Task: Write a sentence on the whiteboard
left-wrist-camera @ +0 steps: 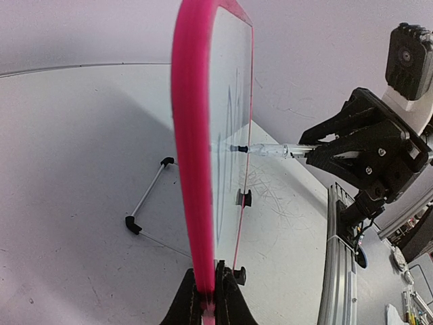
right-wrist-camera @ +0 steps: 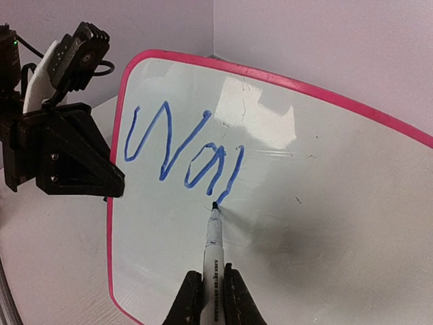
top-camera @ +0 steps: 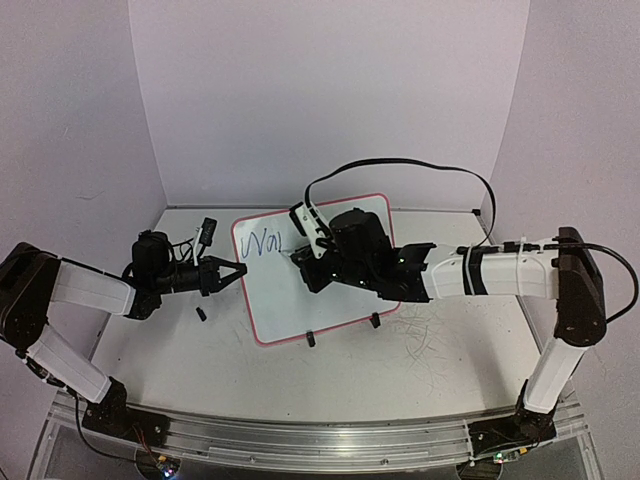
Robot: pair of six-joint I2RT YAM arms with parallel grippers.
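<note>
progress: early, the sentence is only a blue W, an 'a' and one stroke of a third letter, rest unwritten | right gripper: closed on marker, tip on the whiteboard | left gripper: clamped on its pink frame, board propped between both arms

Right arm hides part of the whiteboard from above; print on the marker illegible.
</note>
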